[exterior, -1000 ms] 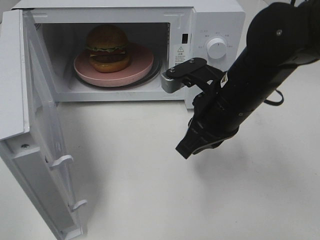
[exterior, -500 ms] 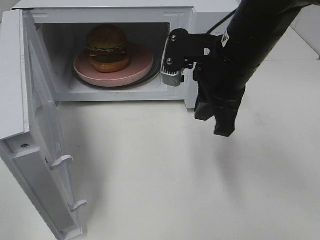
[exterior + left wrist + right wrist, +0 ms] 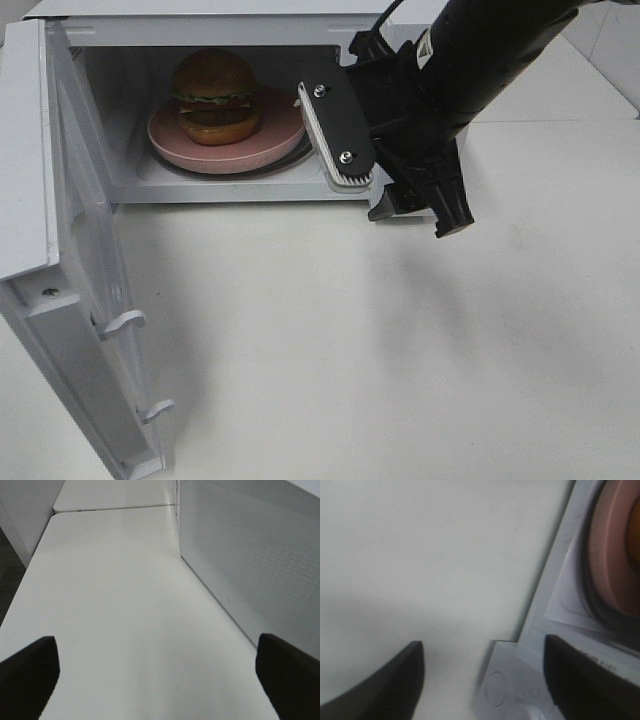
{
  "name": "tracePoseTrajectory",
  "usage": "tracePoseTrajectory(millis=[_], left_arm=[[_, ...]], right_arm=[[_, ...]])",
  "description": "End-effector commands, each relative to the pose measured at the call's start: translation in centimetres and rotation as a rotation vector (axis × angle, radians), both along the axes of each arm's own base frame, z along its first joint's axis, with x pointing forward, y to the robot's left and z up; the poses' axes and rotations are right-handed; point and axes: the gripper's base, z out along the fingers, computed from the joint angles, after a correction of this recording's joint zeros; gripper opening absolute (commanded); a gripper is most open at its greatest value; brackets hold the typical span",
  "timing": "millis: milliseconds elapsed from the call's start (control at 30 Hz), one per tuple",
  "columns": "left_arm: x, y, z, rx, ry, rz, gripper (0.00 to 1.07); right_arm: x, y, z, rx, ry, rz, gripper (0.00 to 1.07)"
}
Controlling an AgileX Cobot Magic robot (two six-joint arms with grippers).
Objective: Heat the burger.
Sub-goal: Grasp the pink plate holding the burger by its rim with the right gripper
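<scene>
The burger [image 3: 213, 92] sits on a round pink plate [image 3: 285, 128] inside the open white microwave [image 3: 200, 30]. My right gripper [image 3: 420, 208] hangs open and empty in front of the microwave's lower right front, right of the cavity, its arm covering the control panel. In the right wrist view the open gripper [image 3: 485, 680] is above the table at the microwave's front corner, with the plate's edge [image 3: 612, 555] showing. My left gripper [image 3: 160, 680] is open and empty above the bare table beside a perforated microwave panel [image 3: 250, 555]. It does not show in the exterior view.
The microwave door [image 3: 85, 260] stands swung open at the left, reaching toward the table's front edge, with latch hooks [image 3: 125, 322] sticking out. White table [image 3: 350, 350] lies in front of the microwave.
My right arm has swung up and back from over the table toward the microwave's front. Its gripper now hangs by the lower right of the cavity. Burger, plate and door have not moved.
</scene>
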Motion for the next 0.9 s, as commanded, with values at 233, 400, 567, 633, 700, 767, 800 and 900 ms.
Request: tracePoseTrajectory(millis=[233,400,567,633,700,767,800,900], left_arm=[[-0.3,0.0,0.0,-0.003,-0.026,0.003,1.0],[-0.3,0.0,0.0,-0.003,-0.026,0.003,1.0],[-0.3,0.0,0.0,-0.003,-0.026,0.003,1.0],[-0.3,0.0,0.0,-0.003,-0.026,0.003,1.0],[-0.3,0.0,0.0,-0.003,-0.026,0.003,1.0],[-0.3,0.0,0.0,-0.003,-0.026,0.003,1.0],[-0.3,0.0,0.0,-0.003,-0.026,0.003,1.0],[-0.3,0.0,0.0,-0.003,-0.026,0.003,1.0]], right_arm=[[1.4,2.4,-1.6,-0.034,-0.066,0.03,0.94],[3.0,4.1,-2.6,-0.025,-0.103,0.004,0.93],[4.9,5.8,-4.0,-0.032,-0.129,-0.015,0.92],[6.0,6.7,-4.8,-0.009,-0.13,-0.04,0.91],[6.7,7.3,-5.2,-0.004,-0.132,-0.044,0.9],[7.0,7.5,-5.5,-0.004,-0.132,-0.044,0.9],[7.7,8.1,-5.8,0.003,-0.134,-0.052,0.9],[8.6,8.8,-6.5,0.019,-0.134,-0.073,0.9]])
